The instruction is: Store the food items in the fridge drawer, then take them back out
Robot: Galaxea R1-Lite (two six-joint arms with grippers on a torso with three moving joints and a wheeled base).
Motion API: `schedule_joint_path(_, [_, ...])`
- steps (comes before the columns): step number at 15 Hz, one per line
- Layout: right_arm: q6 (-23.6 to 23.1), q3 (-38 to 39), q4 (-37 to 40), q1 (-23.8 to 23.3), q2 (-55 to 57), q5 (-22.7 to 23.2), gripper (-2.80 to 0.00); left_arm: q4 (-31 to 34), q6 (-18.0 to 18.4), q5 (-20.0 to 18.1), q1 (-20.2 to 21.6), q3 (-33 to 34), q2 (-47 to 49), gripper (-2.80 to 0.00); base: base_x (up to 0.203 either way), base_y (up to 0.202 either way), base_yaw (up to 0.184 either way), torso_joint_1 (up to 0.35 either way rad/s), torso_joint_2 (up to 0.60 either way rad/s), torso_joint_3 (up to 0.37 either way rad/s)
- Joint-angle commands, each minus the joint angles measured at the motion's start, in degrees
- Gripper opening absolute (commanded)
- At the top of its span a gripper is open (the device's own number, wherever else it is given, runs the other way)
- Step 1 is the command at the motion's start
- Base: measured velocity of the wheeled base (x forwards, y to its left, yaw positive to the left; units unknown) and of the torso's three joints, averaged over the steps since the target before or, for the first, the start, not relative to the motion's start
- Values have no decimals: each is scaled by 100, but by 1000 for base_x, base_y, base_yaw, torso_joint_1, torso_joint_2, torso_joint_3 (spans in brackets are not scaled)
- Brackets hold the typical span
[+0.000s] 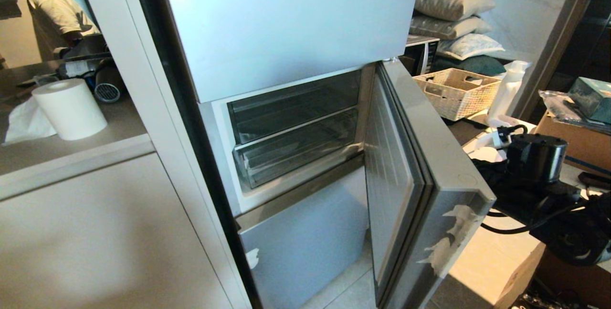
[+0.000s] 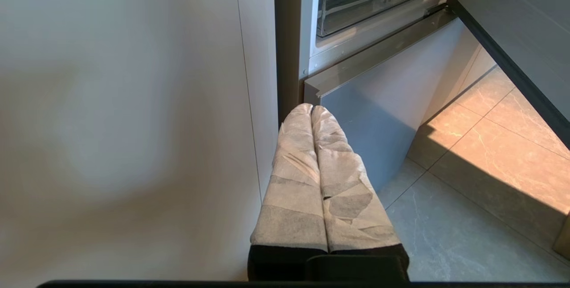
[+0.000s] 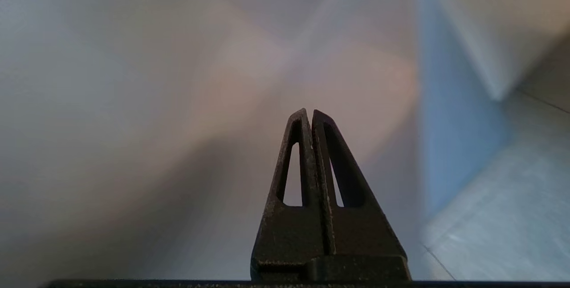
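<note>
Head view: the middle fridge door [image 1: 420, 175] stands swung open, baring two stacked clear drawers; the lower fridge drawer [image 1: 298, 154] sits pushed in, long axis running side to side, its front lip facing out toward the robot. No fruit shows anywhere. The opening step looks to be in hand; next, a tool must push the middle door shut.

Left wrist view: the left tool [image 2: 312, 110], wrapped fingers pressed together, empty, hangs low beside the cabinet.

Right wrist view: the right tool [image 3: 309, 112], closed on nothing, faces a blurred panel.
</note>
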Motion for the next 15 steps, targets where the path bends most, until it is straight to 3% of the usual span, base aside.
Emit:
schedule_joint_path(1, [26, -235, -92, 559, 108, -96, -280, -2, -1, 1, 0, 9, 7, -280, 0, 0, 0, 0, 0, 0])
schedule_joint_path(5, [20, -1240, -106, 1213, 764, -536, -280, -2, -1, 1, 0, 9, 7, -280, 0, 0, 0, 0, 0, 0])
schedule_joint_path(8, [29, -1949, -131, 1614, 1278, -594, -280, -2, -1, 1, 0, 9, 7, -280, 0, 0, 0, 0, 0, 0])
schedule_joint_path(12, [83, -2633, -860, 1663, 1943, -573, -280, -2, -1, 1, 0, 9, 7, -280, 0, 0, 0, 0, 0, 0])
schedule_joint_path(15, [68, -3558, -1436, 1671, 2634, -546, -280, -2, -1, 1, 0, 9, 7, -280, 0, 0, 0, 0, 0, 0])
